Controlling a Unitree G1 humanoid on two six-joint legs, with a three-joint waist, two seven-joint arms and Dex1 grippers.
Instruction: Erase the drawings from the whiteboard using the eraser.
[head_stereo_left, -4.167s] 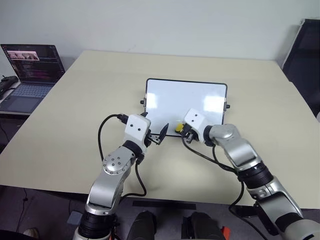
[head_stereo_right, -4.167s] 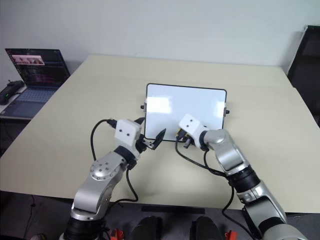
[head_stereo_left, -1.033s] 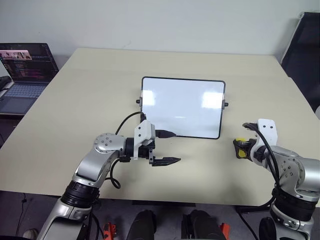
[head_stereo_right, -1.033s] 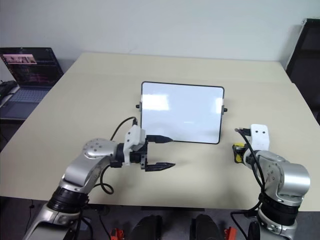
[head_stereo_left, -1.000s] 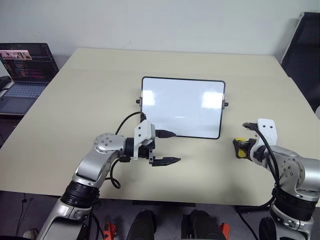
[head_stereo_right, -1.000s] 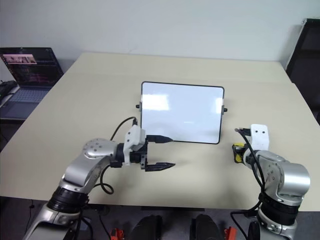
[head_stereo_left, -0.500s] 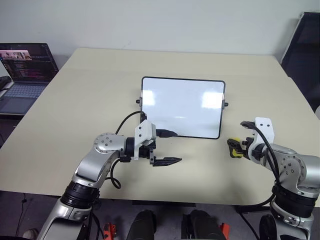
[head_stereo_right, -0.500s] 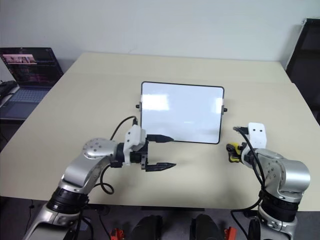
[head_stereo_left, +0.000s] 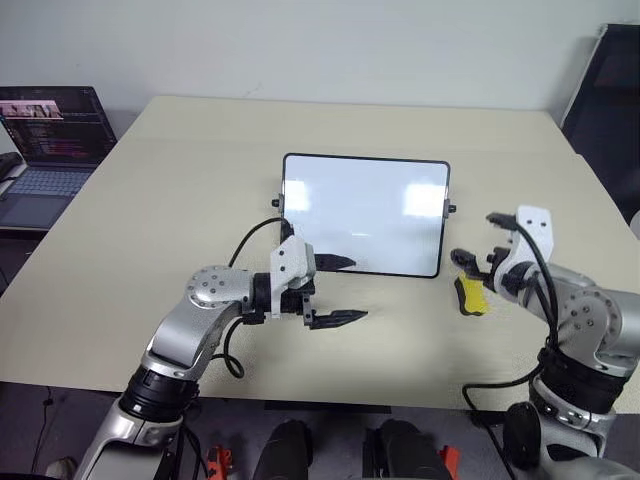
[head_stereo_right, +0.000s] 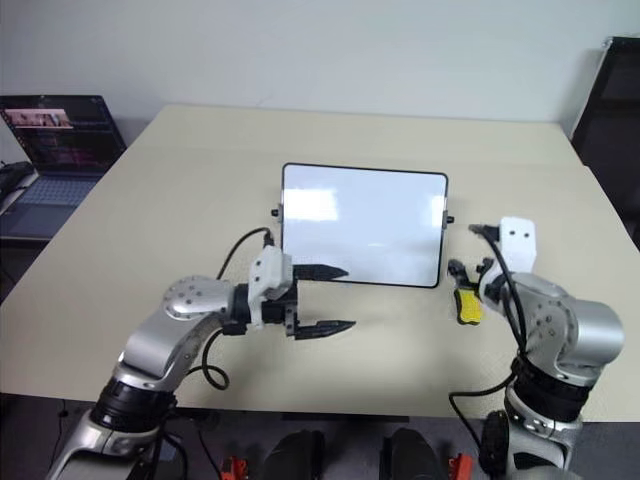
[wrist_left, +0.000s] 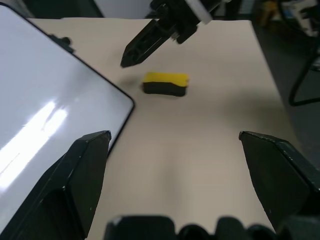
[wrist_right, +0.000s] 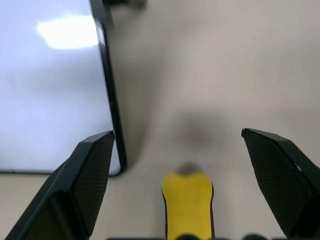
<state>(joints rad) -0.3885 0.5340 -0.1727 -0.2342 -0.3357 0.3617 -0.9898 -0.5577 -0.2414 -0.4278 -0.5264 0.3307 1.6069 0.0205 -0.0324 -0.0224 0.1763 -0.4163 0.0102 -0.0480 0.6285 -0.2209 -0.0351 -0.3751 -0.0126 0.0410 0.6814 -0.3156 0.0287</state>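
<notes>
right of the middle of the table (head_stereo_left: 150, 200), just right of the whiteboard (head_stereo_left: 365, 212), the yellow eraser (head_stereo_left: 469, 295) lies free beneath the right gripper (head_stereo_left: 478, 268), whose fingers are spread with nothing between them, while the left gripper (head_stereo_left: 338, 291) hovers open off the board's near left corner.

1 whiteboard (head_stereo_left: 364, 213); 1 eraser (head_stereo_left: 470, 295); 1 laptop (head_stereo_left: 45, 140); 1 table (head_stereo_left: 160, 200)
</notes>
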